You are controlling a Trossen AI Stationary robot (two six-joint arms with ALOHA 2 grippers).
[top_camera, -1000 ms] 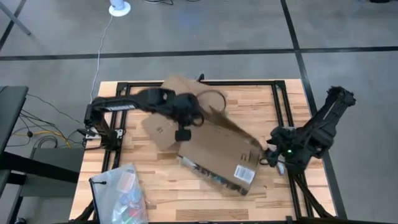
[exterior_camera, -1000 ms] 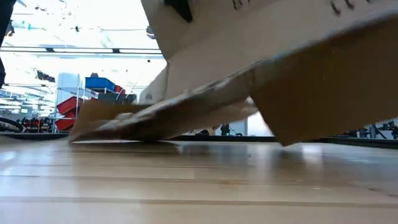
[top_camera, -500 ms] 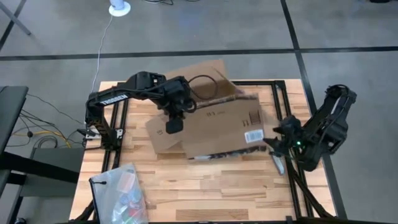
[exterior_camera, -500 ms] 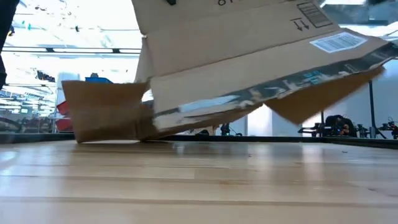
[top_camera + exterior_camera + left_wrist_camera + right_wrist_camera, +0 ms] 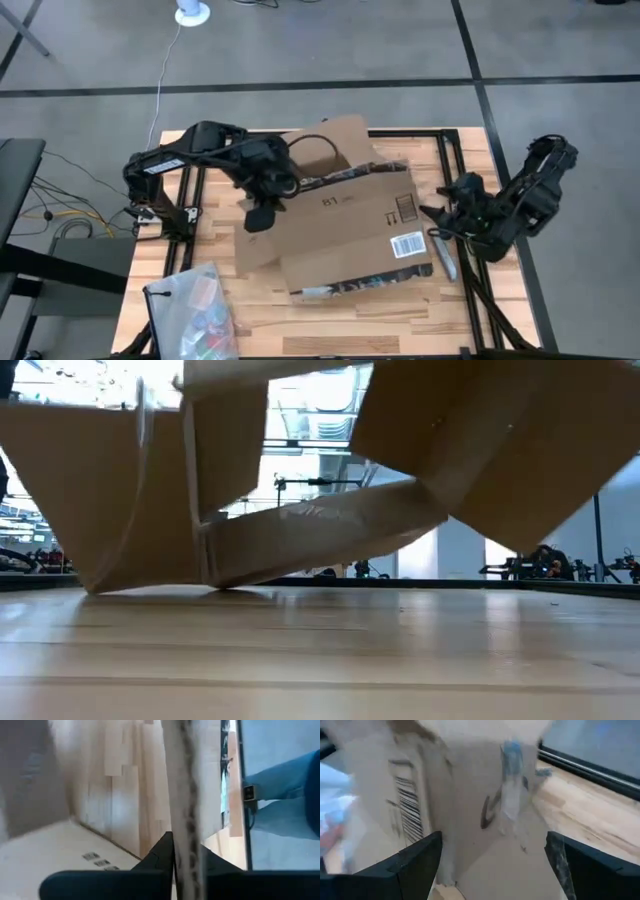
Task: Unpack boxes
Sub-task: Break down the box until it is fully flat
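The left hand (image 5: 186, 870) pinched a flap of the cardboard box (image 5: 350, 215), tipped open; the right hand (image 5: 490, 865) waited spread beside it; the box was seemingly already empty.

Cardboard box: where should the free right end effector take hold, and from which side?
Probably the cardboard box edge nearest the right end effector, beside the barcode label, coming in from the table's right. That thin flap edge faces its open fingers; the left end effector is shut on the opposite wall.
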